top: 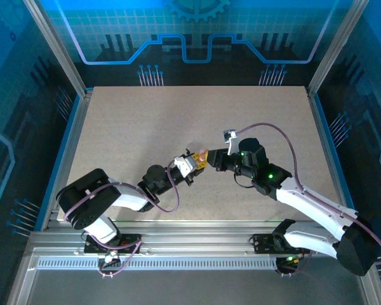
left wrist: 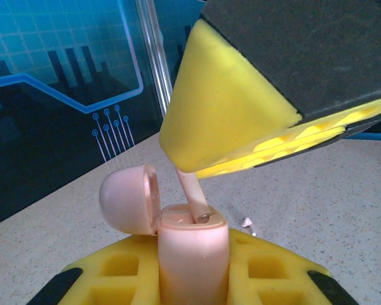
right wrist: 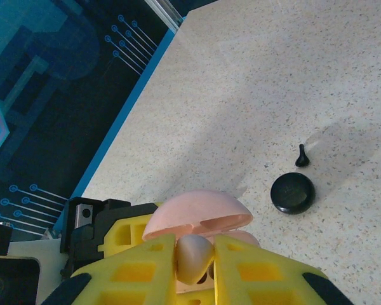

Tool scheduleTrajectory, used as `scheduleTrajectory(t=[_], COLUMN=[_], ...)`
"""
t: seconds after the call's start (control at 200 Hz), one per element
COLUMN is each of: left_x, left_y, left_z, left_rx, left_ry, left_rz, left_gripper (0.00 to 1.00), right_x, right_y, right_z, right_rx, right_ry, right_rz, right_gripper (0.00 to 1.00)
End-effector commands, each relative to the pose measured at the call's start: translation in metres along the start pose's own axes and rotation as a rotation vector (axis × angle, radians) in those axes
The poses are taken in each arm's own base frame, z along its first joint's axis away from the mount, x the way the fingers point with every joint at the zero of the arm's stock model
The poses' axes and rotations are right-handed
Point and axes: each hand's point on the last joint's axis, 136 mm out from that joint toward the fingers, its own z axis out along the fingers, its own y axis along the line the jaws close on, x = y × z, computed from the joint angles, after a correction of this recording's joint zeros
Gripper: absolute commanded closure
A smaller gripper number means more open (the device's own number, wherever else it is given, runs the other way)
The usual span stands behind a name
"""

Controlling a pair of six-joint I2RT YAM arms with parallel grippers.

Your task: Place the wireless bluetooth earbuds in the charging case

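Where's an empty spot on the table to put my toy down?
The far half of the table, up to its back edge, is bare, and so is the strip left of the left gripper. It's crowded in the middle, where the left gripper and right gripper meet at the pink case.

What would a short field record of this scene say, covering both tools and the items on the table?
Left tool: shut on pale pink rounded charging case, hinged lid open
Right tool: shut on pale pink earbud, stem tip at that case's open top
On speckled beige table: black round case, small black earbud lying apart beside it
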Motion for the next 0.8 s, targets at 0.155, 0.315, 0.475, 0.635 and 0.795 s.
scheduleTrajectory(t=[0.155,0.315,0.475,0.635,0.795], left_x=[-0.031,-0.033,-0.035,-0.036,-0.035], left_y=[0.005,0.006,0.007,0.007,0.006], left_z=[-0.001,-0.002,-0.004,-0.004,-0.004], left_rx=[-0.023,-0.027,-0.031,-0.031,-0.028], left_ry=[-0.093,-0.099,-0.102,-0.105,-0.102], left_rz=[0.015,0.021,0.027,0.028,0.028], left_gripper=[0.86,0.86,0.86,0.86,0.86], right_x=[0.013,0.016,0.015,0.015,0.010], right_y=[0.003,-0.003,-0.008,-0.008,-0.008], right_z=[0.000,-0.001,-0.003,-0.006,-0.011], right_rx=[-0.015,0.025,0.063,0.078,0.085], right_ry=[0.028,0.035,0.029,0.025,0.007], right_rz=[-0.029,-0.044,-0.057,-0.070,-0.080], right_gripper=[0.80,0.80,0.80,0.80,0.80])
